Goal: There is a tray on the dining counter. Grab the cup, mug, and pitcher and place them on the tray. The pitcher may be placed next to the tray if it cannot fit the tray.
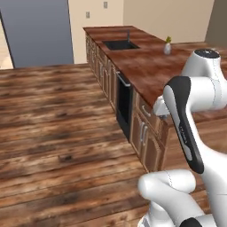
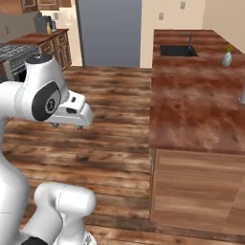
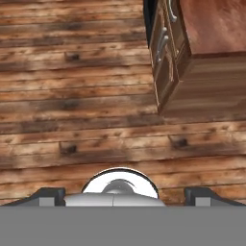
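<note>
None of the cup, mug, pitcher or tray can be seen yet; the gripper [image 3: 124, 194] hangs wide and empty over the floor [image 3: 72, 96].
One counter [image 2: 196, 105] lies ahead, carrying one sink [image 2: 178, 50] and one small vase [image 2: 227, 58]; a second counter [image 2: 36, 38] sits far left. Where the task's things stand I cannot tell. Risk, as I judge it: driving on, the arm or base could clip the counter's corner cabinets [image 3: 168, 57].
</note>
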Controlling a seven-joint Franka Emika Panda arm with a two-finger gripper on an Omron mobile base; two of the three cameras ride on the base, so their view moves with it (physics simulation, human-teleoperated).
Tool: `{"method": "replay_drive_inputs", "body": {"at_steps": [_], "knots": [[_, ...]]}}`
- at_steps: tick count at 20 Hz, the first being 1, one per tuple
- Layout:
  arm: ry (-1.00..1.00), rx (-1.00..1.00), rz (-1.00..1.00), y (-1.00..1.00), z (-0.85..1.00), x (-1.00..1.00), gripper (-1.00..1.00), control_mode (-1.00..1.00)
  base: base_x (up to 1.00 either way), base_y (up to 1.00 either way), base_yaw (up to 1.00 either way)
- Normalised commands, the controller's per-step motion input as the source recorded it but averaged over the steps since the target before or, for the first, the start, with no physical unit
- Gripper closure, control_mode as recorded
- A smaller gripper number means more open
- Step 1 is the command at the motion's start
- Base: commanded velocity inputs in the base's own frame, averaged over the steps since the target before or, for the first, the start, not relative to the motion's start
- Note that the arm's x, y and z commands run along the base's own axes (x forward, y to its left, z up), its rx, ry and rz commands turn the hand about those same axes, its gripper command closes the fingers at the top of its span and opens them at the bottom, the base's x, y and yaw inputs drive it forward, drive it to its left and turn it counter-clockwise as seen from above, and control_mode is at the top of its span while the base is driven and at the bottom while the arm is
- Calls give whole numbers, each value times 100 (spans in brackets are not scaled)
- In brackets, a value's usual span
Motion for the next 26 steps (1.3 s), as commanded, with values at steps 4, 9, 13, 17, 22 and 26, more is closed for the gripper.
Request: {"method": "replay_drive_inputs", "body": {"at_steps": [4, 9, 13, 17, 22, 26], "knots": [[0, 0, 0, 0, 0, 0, -100, 100, 21, 100, 0], [0, 0, 0, 0, 0, 0, -100, 100, 74, 100, 0], [0, 0, 0, 0, 0, 0, -100, 100, 100, 100, 0], [0, 0, 0, 0, 0, 0, -100, 100, 100, 100, 0], [0, 0, 0, 0, 0, 0, -100, 100, 100, 71, -1], [0, 0, 0, 0, 0, 0, -100, 100, 100, 20, 0]]}}
